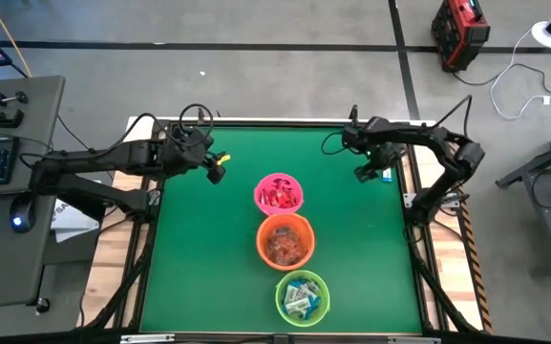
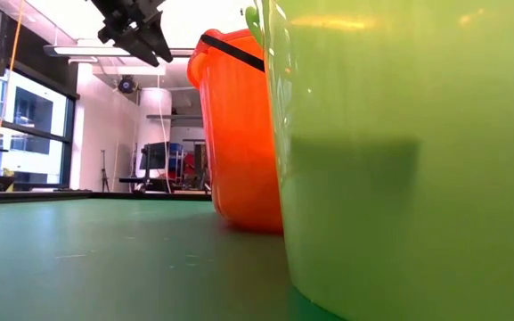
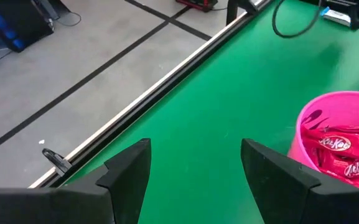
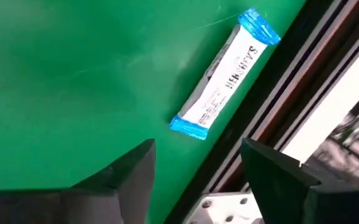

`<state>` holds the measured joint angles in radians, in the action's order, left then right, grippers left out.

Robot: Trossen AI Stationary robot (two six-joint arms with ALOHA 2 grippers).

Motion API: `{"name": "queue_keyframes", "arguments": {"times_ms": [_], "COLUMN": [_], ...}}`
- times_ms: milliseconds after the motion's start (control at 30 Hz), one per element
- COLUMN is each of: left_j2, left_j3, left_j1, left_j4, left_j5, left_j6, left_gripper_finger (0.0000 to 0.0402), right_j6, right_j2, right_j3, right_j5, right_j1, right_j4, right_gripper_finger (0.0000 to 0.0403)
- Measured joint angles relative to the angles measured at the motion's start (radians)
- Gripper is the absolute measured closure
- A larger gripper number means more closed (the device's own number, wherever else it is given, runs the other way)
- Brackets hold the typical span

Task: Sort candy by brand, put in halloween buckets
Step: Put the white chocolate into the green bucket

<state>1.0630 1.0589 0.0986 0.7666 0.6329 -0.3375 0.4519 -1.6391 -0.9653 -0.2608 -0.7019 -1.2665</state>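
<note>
Candy in a blue-and-white Hershey's wrapper (image 4: 224, 74) is lying at the table's far right edge, the right gripper (image 4: 198, 171) hovering wide above it. The left gripper (image 3: 195, 168), also wide, is hanging left of the pink bucket (image 1: 279, 193).

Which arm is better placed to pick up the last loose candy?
Right. The right gripper hovers open over the blue-and-white candy by the table's right edge; the left gripper is across the table.
</note>
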Motion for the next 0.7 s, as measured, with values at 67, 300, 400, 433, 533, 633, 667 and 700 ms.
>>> {"name": "queue_keyframes", "arguments": {"times_ms": [67,300,400,433,533,633,667,700], "left_j2": [0.000,0.000,0.000,0.000,0.000,0.000,0.000,0.000], "left_j3": [0.000,0.000,0.000,0.000,0.000,0.000,0.000,0.000], "left_j1": [0.000,0.000,0.000,0.000,0.000,0.000,0.000,0.000], "left_j4": [0.000,0.000,0.000,0.000,0.000,0.000,0.000,0.000], "left_j5": [0.000,0.000,0.000,0.000,0.000,0.000,0.000,0.000], "left_j6": [0.000,-0.001,-0.001,-0.001,-0.001,-0.001,-0.001,-0.001], "left_gripper_finger": [0.0163,0.0163,0.0163,0.0163,0.0163,0.0163,0.0163,0.0163], "right_j6": [0.000,0.015,-0.005,-0.009,-0.030,-0.039,-0.041,-0.042], "right_j2": [0.000,0.000,0.003,0.006,0.021,0.037,0.039,0.039], "right_j3": [0.000,0.000,0.000,0.000,0.000,0.000,0.000,0.000], "right_j5": [0.016,0.050,0.085,0.090,0.114,0.136,0.154,0.174], "right_j1": [-0.034,-0.137,-0.175,-0.187,-0.222,-0.247,-0.254,-0.259], "right_j4": [0.006,0.047,0.056,0.057,0.065,0.074,0.074,0.073], "right_gripper_finger": [0.0172,0.0172,0.0172,0.0172,0.0172,0.0172,0.0172,0.0172]}}
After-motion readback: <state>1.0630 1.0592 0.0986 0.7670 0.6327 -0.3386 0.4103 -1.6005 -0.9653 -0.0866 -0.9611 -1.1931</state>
